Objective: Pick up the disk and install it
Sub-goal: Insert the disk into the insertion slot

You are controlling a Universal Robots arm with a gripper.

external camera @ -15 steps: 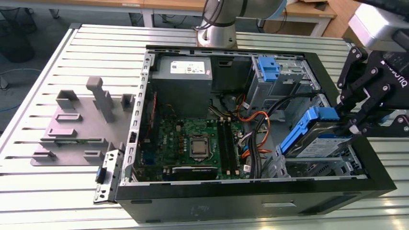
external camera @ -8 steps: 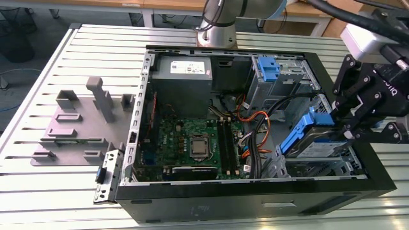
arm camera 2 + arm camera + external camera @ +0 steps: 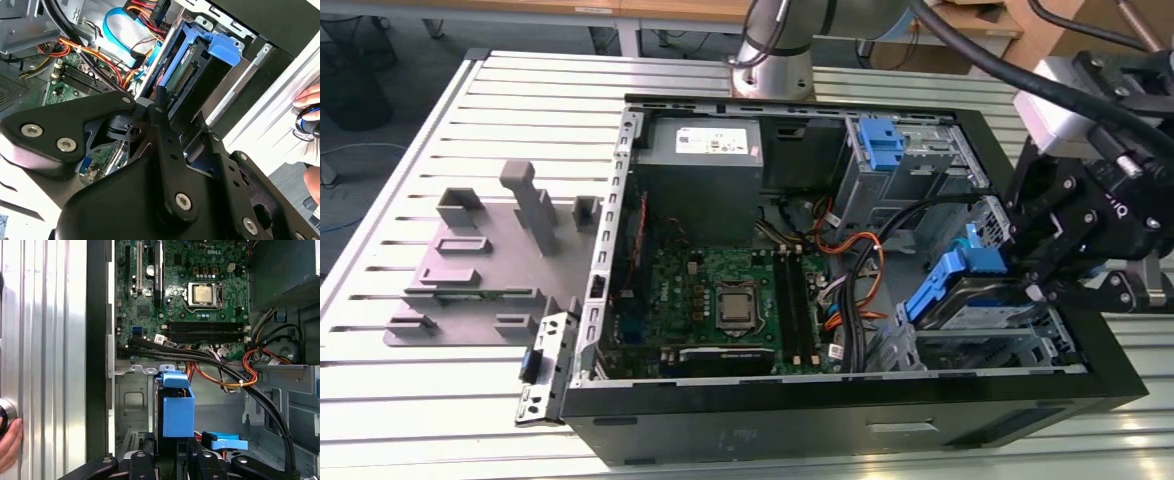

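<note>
The fingers [image 3: 161, 114] of the gripper [image 3: 1025, 282] clamp the disk [image 3: 970, 298] by its blue carrier, tilted at the drive cage [image 3: 1027, 348] inside the open computer case [image 3: 854, 425], lower right of the exterior view

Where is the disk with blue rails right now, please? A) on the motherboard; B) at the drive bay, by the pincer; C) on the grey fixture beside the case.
B: the disk sits tilted at the drive bay on the exterior view's right, in the pincer.
</note>
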